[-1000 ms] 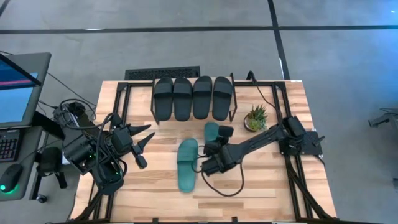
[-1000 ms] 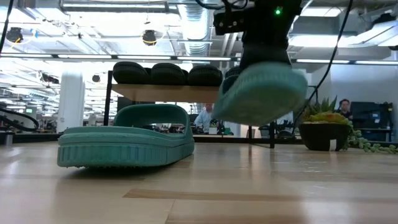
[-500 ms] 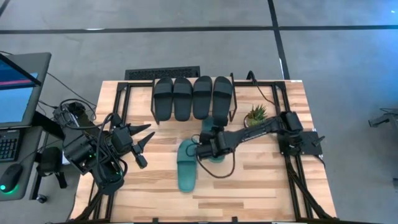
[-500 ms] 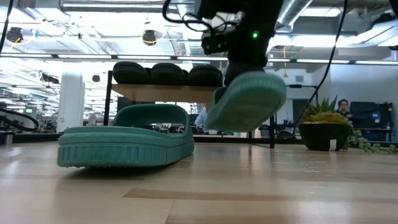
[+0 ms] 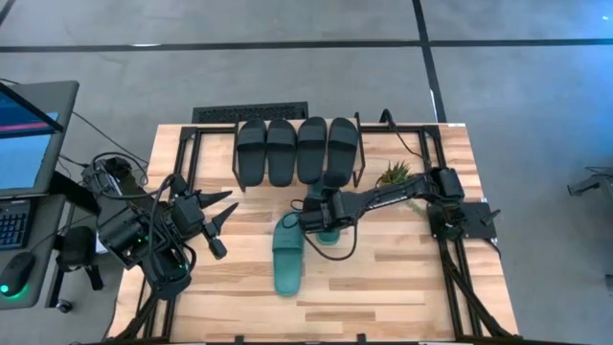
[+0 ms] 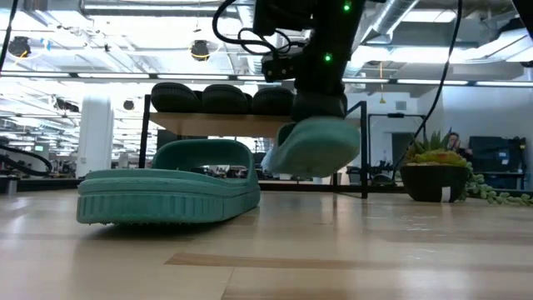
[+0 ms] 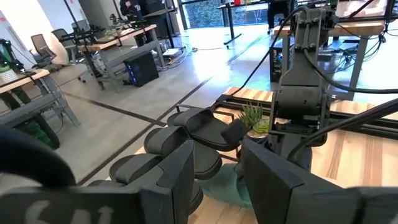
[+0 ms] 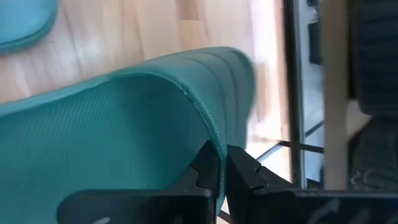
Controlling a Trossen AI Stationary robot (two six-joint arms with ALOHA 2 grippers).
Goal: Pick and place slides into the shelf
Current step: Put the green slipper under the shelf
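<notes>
Hanging clear of the table, one teal slide (image 6: pixel 312 148) sits pinched by its strap in the right gripper (image 8: pixel 221 163), fingers closed on the strap edge; in the high view this slide (image 5: pixel 326 222) is just in front of the shelf (image 5: pixel 297 182), near its right end, and close beside the second teal slide. That second teal slide (image 5: pixel 287 253) lies flat on the table (image 5: pixel 402 287), sole down, strap up, just left of the held one and not touching it in the low view. Four black slides (image 5: pixel 297 149) sit side by side on the shelf's wooden top, heels toward the table's middle; in the low view they show as dark humps (image 6: pixel 225 98) above the plank. Right arm reaches from the table's right edge across to the middle. A small potted plant (image 5: pixel 394 176) stands just right of the shelf, near the right arm. Left gripper (image 5: pixel 222 213) waits over the table's left side, well apart from the slides, fingers spread and holding nothing; its two dark fingers (image 7: pixel 177 174) show parted in the left wrist view. A monitor (image 5: pixel 24 134) sits off the table's left.
</notes>
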